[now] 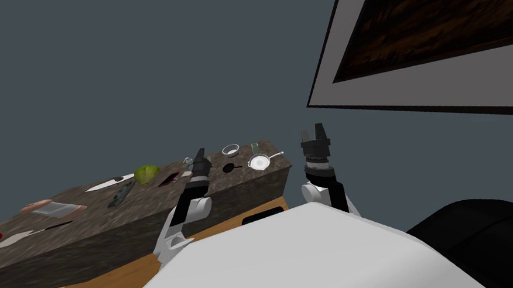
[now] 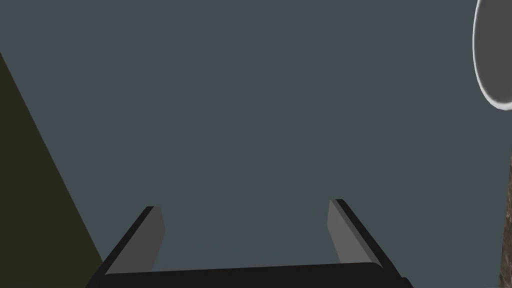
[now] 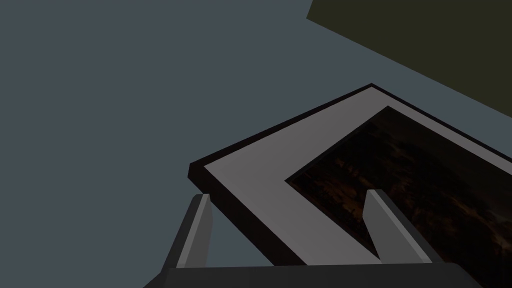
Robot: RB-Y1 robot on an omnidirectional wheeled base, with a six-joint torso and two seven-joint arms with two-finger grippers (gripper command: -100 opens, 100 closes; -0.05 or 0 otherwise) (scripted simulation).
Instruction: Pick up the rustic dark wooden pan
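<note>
Small dark round pan (image 1: 229, 168) sits near the right end of the mottled dark stone counter (image 1: 97, 216), just beside a white frying pan (image 1: 259, 162), w/ its short handle pointing twd that pan along the counter's length. Left gripper (image 1: 200, 154) is nearer, just left of the pan, aimed up at the wall, fingers wide apart, empty. Right gripper (image 1: 313, 130) is past the counter's right end, also spread, holding nothing. The left prob needs tipping down & rightward.
</note>
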